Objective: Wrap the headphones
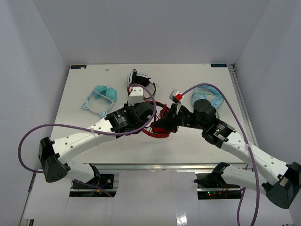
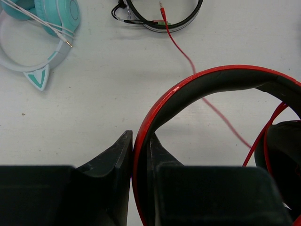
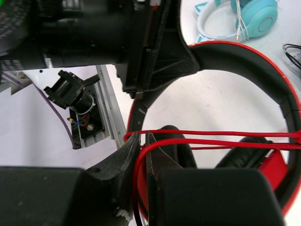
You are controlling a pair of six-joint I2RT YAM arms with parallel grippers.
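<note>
Both arms are hiding most of the headphones (image 1: 161,128) from above; the left wrist view's edge is cropping the teal pair (image 2: 66,14).

A lab test cell: plain white walls (image 1: 28,70) enclosing a white table (image 1: 197,146)

right wrist view. my pincer (image 3: 140,141) at bottom, black fingers nearly together, thin red cable (image 3: 211,133) pinched between the tips. from there two strands of it run taut and near level to the right edge, over the black ear pads (image 3: 176,146). red headphones (image 3: 244,54) arch above, held over the white table (image 3: 225,103). left gripper (image 3: 160,70) clamps the headband, upper left. teal headphones (image 3: 256,16) top right, apart. metal rail (image 3: 107,113) at left.
</note>
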